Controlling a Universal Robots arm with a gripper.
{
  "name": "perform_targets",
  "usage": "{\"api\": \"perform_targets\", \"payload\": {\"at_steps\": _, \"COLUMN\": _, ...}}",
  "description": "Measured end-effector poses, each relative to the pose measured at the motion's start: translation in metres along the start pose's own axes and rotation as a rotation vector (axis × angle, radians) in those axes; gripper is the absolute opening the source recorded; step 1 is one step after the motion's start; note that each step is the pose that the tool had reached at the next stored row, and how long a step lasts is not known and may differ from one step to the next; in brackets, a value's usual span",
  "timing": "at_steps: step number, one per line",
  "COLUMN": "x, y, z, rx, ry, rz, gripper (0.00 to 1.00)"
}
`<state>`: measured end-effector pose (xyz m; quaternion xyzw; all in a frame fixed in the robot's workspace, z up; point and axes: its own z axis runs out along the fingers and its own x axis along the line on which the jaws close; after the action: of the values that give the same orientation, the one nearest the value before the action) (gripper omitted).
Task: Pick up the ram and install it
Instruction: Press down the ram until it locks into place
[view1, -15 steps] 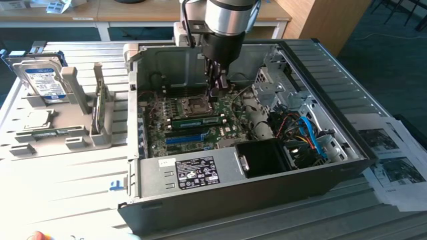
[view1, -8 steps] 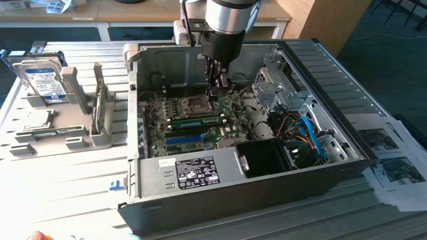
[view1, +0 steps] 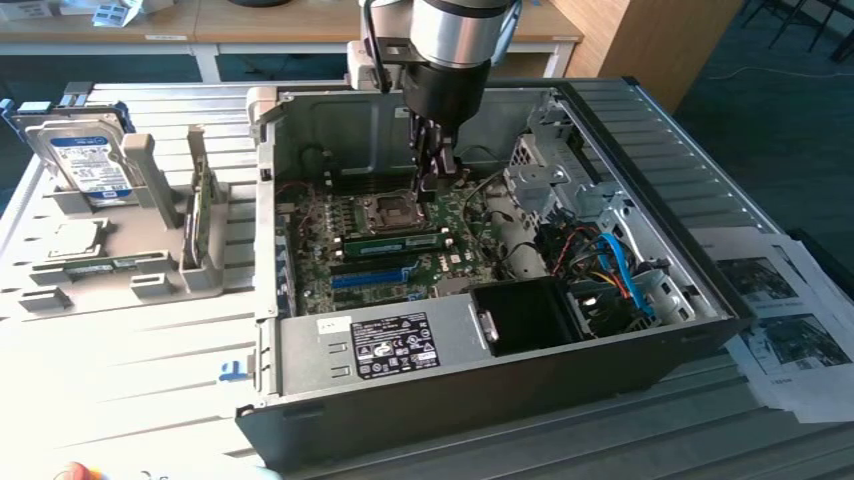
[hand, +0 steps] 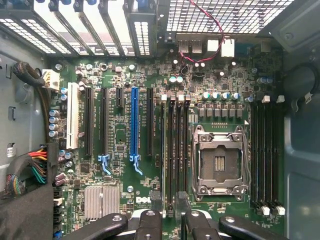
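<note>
The ram (view1: 390, 243), a long green stick, stands edge-up in a memory slot on the motherboard inside the open computer case (view1: 441, 360). My gripper (view1: 437, 185) hangs above the board, beside the CPU socket (view1: 396, 208) and over one end of the ram, apart from it. In the wrist view the ram (hand: 163, 150) appears as a thin edge in the slot beside the CPU socket (hand: 220, 160). There my gripper (hand: 169, 222) is open, its two dark fingers (hand: 150, 222) spread on either side of that line with nothing between them.
A blue expansion slot (view1: 370, 277) lies near the ram. Cables (view1: 621, 270) and a black shroud (view1: 534, 315) fill the case's right part in the exterior view. On the exterior view's left, a grey holder (view1: 147, 270) carries a hard drive (view1: 87, 160). Papers (view1: 787, 320) lie at the right.
</note>
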<state>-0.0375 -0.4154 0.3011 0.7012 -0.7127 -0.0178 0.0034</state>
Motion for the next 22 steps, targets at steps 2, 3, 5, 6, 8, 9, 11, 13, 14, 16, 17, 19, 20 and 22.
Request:
{"api": "perform_targets", "payload": {"at_steps": 2, "x": 0.0, "y": 0.0, "z": 0.0, "rx": 0.0, "ry": 0.0, "rz": 0.0, "gripper": 0.25}}
{"api": "perform_targets", "payload": {"at_steps": 3, "x": 0.0, "y": 0.0, "z": 0.0, "rx": 0.0, "ry": 0.0, "rz": 0.0, "gripper": 0.24}}
{"api": "perform_targets", "payload": {"at_steps": 5, "x": 0.0, "y": 0.0, "z": 0.0, "rx": 0.0, "ry": 0.0, "rz": 0.0, "gripper": 0.11}}
{"api": "perform_targets", "payload": {"at_steps": 6, "x": 0.0, "y": 0.0, "z": 0.0, "rx": 0.0, "ry": 0.0, "rz": 0.0, "gripper": 0.11}}
{"api": "perform_targets", "payload": {"at_steps": 8, "x": 0.0, "y": 0.0, "z": 0.0, "rx": 0.0, "ry": 0.0, "rz": 0.0, "gripper": 0.1}}
{"api": "perform_targets", "payload": {"at_steps": 9, "x": 0.0, "y": 0.0, "z": 0.0, "rx": 0.0, "ry": 0.0, "rz": 0.0, "gripper": 0.1}}
{"api": "perform_targets", "payload": {"at_steps": 11, "x": 0.0, "y": 0.0, "z": 0.0, "rx": 0.0, "ry": 0.0, "rz": 0.0, "gripper": 0.1}}
{"api": "perform_targets", "payload": {"at_steps": 13, "x": 0.0, "y": 0.0, "z": 0.0, "rx": 0.0, "ry": 0.0, "rz": 0.0, "gripper": 0.1}}
{"api": "perform_targets", "payload": {"at_steps": 14, "x": 0.0, "y": 0.0, "z": 0.0, "rx": 0.0, "ry": 0.0, "rz": 0.0, "gripper": 0.1}}
{"api": "perform_targets", "payload": {"at_steps": 16, "x": 0.0, "y": -0.0007, "z": 0.0, "rx": 0.0, "ry": 0.0, "rz": 0.0, "gripper": 0.1}}
{"api": "perform_targets", "payload": {"at_steps": 17, "x": 0.0, "y": -0.0016, "z": -0.0001, "rx": -0.0001, "ry": 0.0001, "rz": 0.0, "gripper": 0.1}}
{"api": "perform_targets", "payload": {"at_steps": 19, "x": 0.0, "y": -0.0043, "z": -0.0002, "rx": -0.0001, "ry": 0.0001, "rz": 0.0, "gripper": 0.1}}
{"api": "perform_targets", "payload": {"at_steps": 20, "x": 0.0, "y": -0.0061, "z": -0.0002, "rx": -0.0001, "ry": 0.0, "rz": 0.0, "gripper": 0.1}}
{"api": "perform_targets", "payload": {"at_steps": 22, "x": 0.0, "y": -0.0105, "z": -0.0004, "rx": 0.0, "ry": 0.0001, "rz": 0.0, "gripper": 0.1}}
